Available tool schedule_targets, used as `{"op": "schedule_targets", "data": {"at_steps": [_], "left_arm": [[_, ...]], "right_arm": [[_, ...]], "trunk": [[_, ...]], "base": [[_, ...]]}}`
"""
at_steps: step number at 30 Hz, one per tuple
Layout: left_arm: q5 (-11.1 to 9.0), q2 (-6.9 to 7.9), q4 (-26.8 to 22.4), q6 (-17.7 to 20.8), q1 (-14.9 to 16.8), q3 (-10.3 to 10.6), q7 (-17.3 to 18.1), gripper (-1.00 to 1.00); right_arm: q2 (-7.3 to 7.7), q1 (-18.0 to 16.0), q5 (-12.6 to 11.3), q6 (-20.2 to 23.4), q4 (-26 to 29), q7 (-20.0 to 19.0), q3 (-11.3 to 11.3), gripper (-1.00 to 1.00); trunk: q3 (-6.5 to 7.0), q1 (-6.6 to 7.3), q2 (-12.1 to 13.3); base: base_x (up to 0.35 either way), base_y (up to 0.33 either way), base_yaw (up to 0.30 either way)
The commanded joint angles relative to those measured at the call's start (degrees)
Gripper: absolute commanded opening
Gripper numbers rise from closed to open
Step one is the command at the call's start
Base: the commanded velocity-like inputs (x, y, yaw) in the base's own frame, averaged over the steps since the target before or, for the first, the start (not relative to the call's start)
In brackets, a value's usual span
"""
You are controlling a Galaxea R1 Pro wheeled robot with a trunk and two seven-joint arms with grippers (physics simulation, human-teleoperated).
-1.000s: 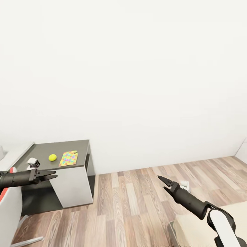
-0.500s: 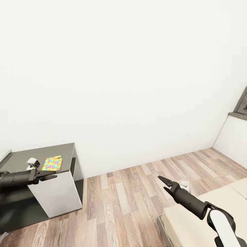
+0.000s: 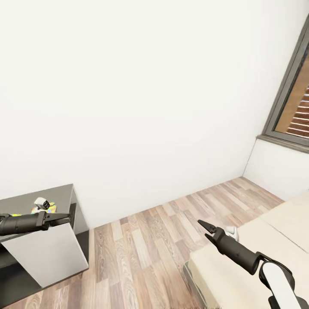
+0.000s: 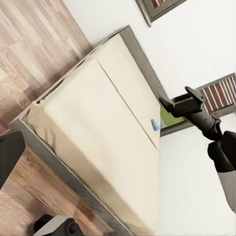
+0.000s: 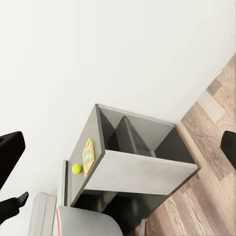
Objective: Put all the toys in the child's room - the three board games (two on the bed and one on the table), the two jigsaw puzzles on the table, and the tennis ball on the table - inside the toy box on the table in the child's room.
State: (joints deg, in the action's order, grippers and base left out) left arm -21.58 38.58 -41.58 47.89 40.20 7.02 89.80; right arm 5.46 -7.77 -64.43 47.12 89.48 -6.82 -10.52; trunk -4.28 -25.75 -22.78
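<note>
1. At far left, table with jigsaw puzzle just behind left gripper; fingers wide open, empty.
2. Rightward, right gripper wide open, empty, nearer bed.
3. Board game far along bed's length, by window.

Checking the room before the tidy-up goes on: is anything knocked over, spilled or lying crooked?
Nothing stands out. The tennis ball and a colourful flat toy lie on the grey table, the bed looks smooth, and the wood floor shows no spill. Both claws, left and right, hold nothing.
</note>
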Motion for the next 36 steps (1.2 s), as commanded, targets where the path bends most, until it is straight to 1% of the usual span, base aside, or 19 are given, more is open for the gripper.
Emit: {"op": "schedule_targets", "data": {"at_steps": [1,18,31,36], "left_arm": [[-0.2,0.09,0.0,0.6,0.1,0.3,0.2,1.00],[-0.2,0.02,0.0,0.6,0.1,0.3,0.2,1.00],[-0.1,-0.08,0.0,0.6,0.1,0.3,0.2,1.00],[-0.1,-0.21,0.0,0.6,0.1,0.4,0.2,1.00]], "right_arm": [[-0.01,-0.1,0.4,0.3,0.0,-0.4,-0.1,1.00],[-0.01,0.0,0.3,0.3,-0.1,-0.4,-0.1,1.00],[-0.01,-0.1,0.2,0.3,-0.1,-0.4,-0.1,1.00],[-0.02,-0.1,0.2,0.3,-0.1,-0.4,-0.1,1.00]], "trunk": [[-0.14,-0.03,-0.1],[-0.14,-0.03,-0.1],[-0.22,-0.03,-0.1],[-0.33,-0.03,-0.1]], "base": [[-0.108,0.000,-0.278],[-0.039,0.000,-0.278],[-0.250,0.000,-0.278],[-0.117,0.000,-0.278]]}}
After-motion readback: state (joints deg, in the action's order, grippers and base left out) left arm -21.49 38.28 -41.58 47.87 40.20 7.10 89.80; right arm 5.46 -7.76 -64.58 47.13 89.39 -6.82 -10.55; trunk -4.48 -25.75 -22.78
